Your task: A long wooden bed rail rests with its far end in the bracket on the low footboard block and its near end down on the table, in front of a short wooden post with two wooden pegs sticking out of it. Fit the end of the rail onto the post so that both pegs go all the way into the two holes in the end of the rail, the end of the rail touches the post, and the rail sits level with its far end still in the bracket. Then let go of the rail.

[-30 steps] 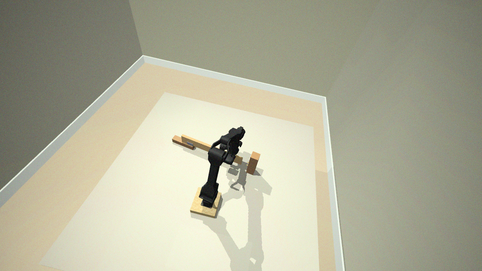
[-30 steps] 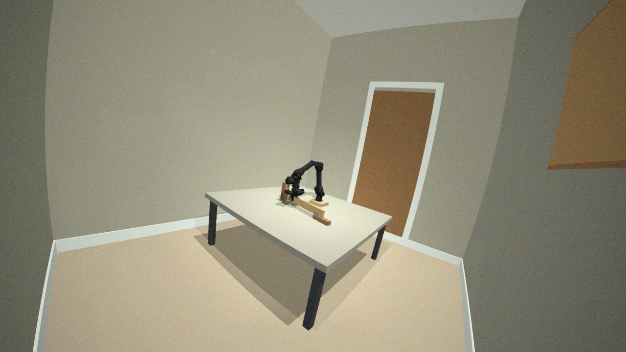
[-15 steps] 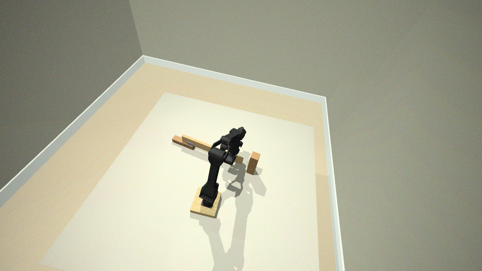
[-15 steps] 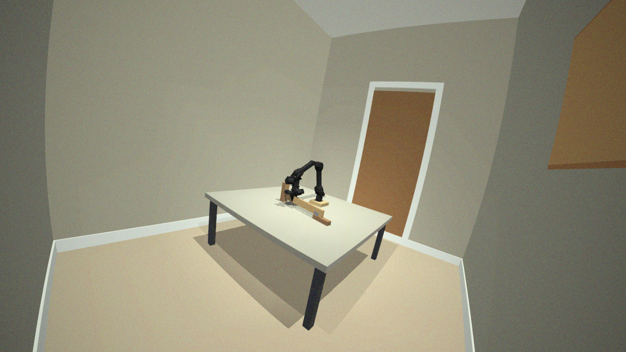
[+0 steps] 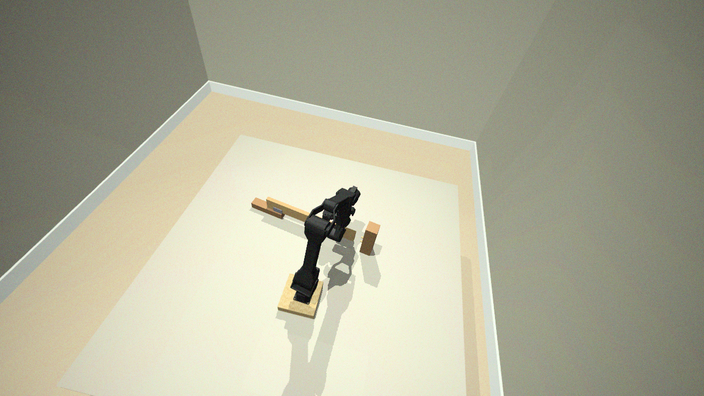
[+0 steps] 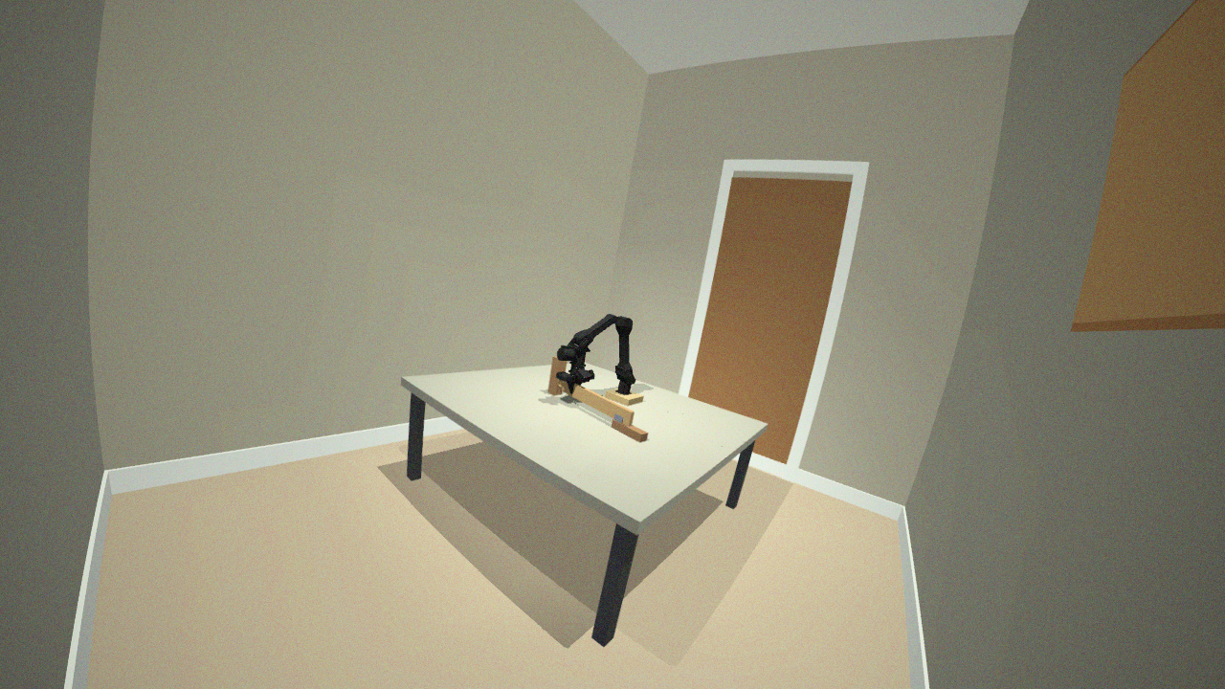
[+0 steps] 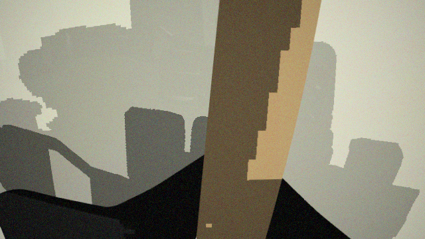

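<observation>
The long light wooden rail (image 5: 290, 210) (image 6: 604, 404) (image 7: 246, 83) has its far end in the grey bracket (image 5: 278, 210) (image 6: 617, 418) on the low footboard block (image 5: 258, 203) (image 6: 636, 434). My gripper (image 5: 339, 231) (image 6: 571, 387) (image 7: 234, 165) is shut on the rail near its post end. That end looks raised off the table; I cannot tell whether the rail is exactly level. The upright post (image 5: 369, 241) (image 6: 555, 368) stands just beyond the end, with a small gap. The pegs (image 5: 362, 238) show faintly in this gap. The holes are hidden.
The robot's wooden base plate (image 5: 298, 309) (image 6: 629, 399) stands on the table (image 5: 206, 295) (image 6: 514, 428), to one side of the rail. The arm hides the rail's middle in the top view. Arm shadows fall around the post and beneath the gripper.
</observation>
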Tool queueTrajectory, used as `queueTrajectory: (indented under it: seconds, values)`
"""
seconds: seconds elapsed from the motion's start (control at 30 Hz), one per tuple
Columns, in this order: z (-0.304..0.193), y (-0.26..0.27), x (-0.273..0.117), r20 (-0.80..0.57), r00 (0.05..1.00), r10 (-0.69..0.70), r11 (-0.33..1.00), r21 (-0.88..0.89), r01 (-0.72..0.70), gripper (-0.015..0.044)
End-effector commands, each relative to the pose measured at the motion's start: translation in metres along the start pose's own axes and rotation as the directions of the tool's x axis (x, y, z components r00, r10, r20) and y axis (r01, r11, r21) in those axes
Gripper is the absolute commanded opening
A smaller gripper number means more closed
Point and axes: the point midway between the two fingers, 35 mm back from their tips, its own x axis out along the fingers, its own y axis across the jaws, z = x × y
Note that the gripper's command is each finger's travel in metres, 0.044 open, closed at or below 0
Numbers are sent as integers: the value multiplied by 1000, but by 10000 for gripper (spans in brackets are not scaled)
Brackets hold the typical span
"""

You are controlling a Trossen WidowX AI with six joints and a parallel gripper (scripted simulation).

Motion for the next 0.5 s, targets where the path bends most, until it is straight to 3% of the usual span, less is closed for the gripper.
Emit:
queueTrajectory:
  seconds: [0.0,0.47]
  values:
    - [-3,0,0,-5,1000,-3,1000,-1,3,0]
    - [-7,0,-1,-6,1000,-3,1000,-1,3,0]
